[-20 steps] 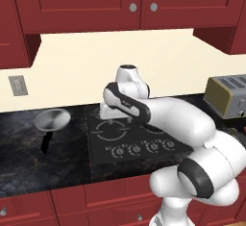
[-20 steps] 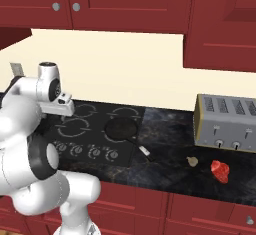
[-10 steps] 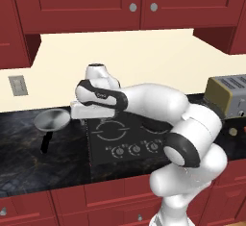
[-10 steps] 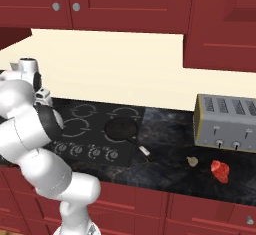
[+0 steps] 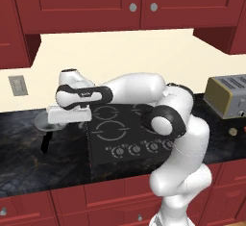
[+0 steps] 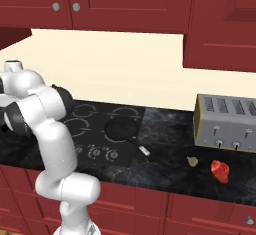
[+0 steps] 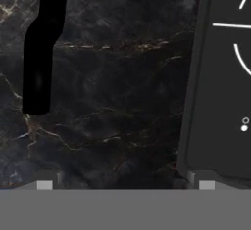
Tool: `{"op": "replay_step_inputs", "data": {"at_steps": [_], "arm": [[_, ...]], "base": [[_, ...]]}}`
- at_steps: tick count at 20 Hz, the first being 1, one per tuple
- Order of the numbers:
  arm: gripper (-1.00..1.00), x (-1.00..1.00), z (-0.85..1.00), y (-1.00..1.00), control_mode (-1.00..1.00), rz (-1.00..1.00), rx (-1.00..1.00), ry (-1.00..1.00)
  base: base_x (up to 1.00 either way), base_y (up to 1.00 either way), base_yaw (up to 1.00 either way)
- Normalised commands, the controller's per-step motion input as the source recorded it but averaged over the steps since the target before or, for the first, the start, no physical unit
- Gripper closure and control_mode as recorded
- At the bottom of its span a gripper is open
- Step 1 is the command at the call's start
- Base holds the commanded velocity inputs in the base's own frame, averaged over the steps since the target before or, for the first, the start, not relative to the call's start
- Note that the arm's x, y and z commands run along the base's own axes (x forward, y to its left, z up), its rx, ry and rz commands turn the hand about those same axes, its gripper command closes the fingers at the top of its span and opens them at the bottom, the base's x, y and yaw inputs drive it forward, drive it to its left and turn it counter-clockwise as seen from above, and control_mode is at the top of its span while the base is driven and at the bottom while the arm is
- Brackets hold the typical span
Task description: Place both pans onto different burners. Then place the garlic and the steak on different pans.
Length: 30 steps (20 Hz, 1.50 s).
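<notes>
Pincer [image 7: 125,185] released, tips wide apart at the bottom of the hand view, above dark counter [image 7: 112,77] between the black handle [image 7: 41,53], upper left, and the cooktop [image 7: 215,102] edge, right. Step in hand, as judged: fetching the silver pan [image 5: 48,120], left of centre in the left base view. Next: align on the handle, descend, clench. Black pan [image 6: 121,128] sits on a burner at centre of the right base view; garlic [image 6: 191,161] and steak [image 6: 219,171] lie lower right.

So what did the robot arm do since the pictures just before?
The arm swung left, away from above the cooktop, carrying the gripper over toward the silver pan on the counter. It has grabbed nothing yet. The black pan, garlic, steak and toaster stayed put.
</notes>
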Motion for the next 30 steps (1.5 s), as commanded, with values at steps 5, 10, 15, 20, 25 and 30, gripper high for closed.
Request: {"op": "replay_step_inputs", "data": {"at_steps": [5,10,15,20,25,30], "arm": [[-1.00,0.27,-0.13,0.60,-1.00,0.00,-0.07,-0.02],[-1.00,0.29,-0.19,0.53,-1.00,0.00,-0.01,0.00],[-1.00,0.20,-0.25,0.43,-1.00,0.00,0.00,0.00],[-1.00,0.12,-0.25,0.19,-1.00,-0.04,0.00,-0.03],[-1.00,0.08,-0.27,0.00,-1.00,-0.07,0.01,-0.04],[-1.00,0.05,-0.25,0.00,-1.00,-0.04,0.07,-0.01]], "base": [[0.00,0.00,0.00],[0.00,0.00,0.00],[0.00,0.00,0.00],[0.00,0.00,0.00],[0.00,0.00,0.00],[0.00,0.00,0.00]]}}
